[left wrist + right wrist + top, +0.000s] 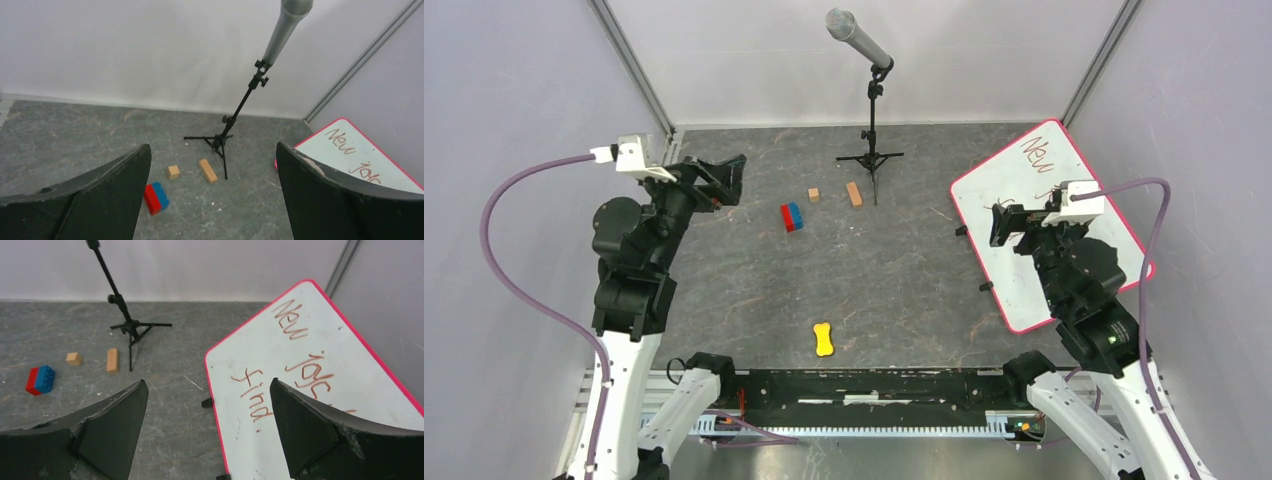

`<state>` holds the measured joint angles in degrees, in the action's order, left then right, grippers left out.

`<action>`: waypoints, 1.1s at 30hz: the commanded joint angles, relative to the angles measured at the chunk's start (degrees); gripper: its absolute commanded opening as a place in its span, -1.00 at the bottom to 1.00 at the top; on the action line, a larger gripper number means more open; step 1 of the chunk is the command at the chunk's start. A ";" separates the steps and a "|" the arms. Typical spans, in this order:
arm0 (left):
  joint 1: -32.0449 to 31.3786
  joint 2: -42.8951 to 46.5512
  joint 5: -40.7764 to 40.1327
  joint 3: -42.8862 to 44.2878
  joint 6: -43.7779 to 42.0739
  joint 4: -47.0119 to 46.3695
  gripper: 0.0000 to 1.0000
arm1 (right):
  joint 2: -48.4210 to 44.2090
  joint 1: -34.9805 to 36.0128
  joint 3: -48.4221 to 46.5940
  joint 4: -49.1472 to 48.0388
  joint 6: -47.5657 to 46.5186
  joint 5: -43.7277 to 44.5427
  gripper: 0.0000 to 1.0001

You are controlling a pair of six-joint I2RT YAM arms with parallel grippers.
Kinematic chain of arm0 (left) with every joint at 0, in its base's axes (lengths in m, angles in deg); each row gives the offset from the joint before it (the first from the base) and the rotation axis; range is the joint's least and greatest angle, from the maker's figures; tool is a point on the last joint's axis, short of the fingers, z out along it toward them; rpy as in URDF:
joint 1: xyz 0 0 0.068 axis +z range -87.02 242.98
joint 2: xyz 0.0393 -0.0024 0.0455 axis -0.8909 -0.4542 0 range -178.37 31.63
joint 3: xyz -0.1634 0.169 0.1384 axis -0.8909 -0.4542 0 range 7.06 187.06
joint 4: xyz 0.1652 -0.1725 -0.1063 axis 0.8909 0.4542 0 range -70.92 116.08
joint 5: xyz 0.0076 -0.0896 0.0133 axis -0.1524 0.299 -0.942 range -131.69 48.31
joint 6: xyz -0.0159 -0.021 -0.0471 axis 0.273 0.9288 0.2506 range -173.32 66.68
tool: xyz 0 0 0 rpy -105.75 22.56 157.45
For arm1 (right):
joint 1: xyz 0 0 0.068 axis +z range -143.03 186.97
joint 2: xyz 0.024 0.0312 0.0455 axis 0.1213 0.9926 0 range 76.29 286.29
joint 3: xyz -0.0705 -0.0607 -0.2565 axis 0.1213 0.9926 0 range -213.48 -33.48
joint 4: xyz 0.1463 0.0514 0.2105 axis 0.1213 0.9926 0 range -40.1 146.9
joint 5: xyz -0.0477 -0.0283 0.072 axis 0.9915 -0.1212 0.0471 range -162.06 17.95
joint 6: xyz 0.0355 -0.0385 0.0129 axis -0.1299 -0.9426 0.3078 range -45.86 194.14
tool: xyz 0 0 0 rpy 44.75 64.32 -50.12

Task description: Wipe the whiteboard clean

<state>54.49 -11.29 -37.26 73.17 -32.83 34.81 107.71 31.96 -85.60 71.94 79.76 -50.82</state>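
The whiteboard [1009, 180] lies flat at the right of the table, white with a red-pink rim, small black clips on its left edge and red-brown handwriting. It also shows in the right wrist view [340, 330] and at the right of the left wrist view [360, 150]. My right gripper [997, 225] is open and empty, raised over the board's left edge; in its wrist view [208, 380] the board's rim runs between the fingers. My left gripper [732, 180] is open and empty at the far left, well away from the board, and its wrist view [212, 145] shows it raised above the table.
A microphone stand [871, 120] stands at the back centre. Beside it lie two wooden blocks [814, 194] [854, 193] and a red and blue block [792, 216]. A yellow bone-shaped piece [824, 339] lies near the front edge. Grey walls close in both sides.
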 commanded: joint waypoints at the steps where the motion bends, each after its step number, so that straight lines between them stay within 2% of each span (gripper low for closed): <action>1: -0.66 -2.16 2.94 -2.67 -1.82 -0.96 0.99 | 1.99 -0.15 2.28 1.66 4.30 5.96 0.96; 3: -1.12 -3.48 2.76 -3.58 -2.40 -0.77 0.99 | 3.94 -0.24 2.85 4.29 9.77 8.41 0.96; 4: -1.32 -3.93 2.38 -3.97 -2.74 -0.55 0.99 | 5.74 -0.15 2.77 5.37 10.35 6.41 0.96; 7: -2.67 -4.46 1.43 -5.12 -4.71 -0.44 0.99 | 11.67 -0.13 3.12 7.74 12.79 -1.62 0.96; 9: -3.62 -4.28 0.22 -5.91 -5.94 -0.27 0.99 | 14.45 0.29 6.10 4.74 15.38 -10.38 0.96; 11: -4.46 -3.86 -0.99 -6.78 -6.79 -0.27 0.99 | 17.02 3.10 9.21 1.34 19.36 -14.03 0.96; 18: -6.86 -2.19 -5.89 -8.62 -8.10 0.66 0.99 | 29.94 24.89 8.37 -1.94 36.91 -1.63 0.96; 22: -7.63 -1.17 -7.65 -8.98 -8.27 1.34 0.99 | 40.58 37.88 3.49 -3.05 46.06 4.80 0.96; 24: -7.97 -0.71 -8.82 -8.89 -8.58 1.79 0.99 | 47.38 43.45 -0.01 -3.67 47.77 6.11 0.96; 28: -8.92 0.12 -10.30 -8.89 -8.89 2.29 0.99 | 58.08 50.64 -8.26 -3.29 48.11 10.01 0.96; 31: -9.66 0.38 -10.41 -8.98 -8.98 2.28 0.99 | 65.58 54.44 -12.87 -1.75 49.73 12.93 0.88; 33: -9.94 0.66 -10.51 -9.11 -9.06 2.29 0.99 | 70.59 55.79 -16.21 0.67 51.20 13.56 0.72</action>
<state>45.27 -11.44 -46.16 64.23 -39.39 37.01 171.51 85.23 -95.79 69.80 126.17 -43.13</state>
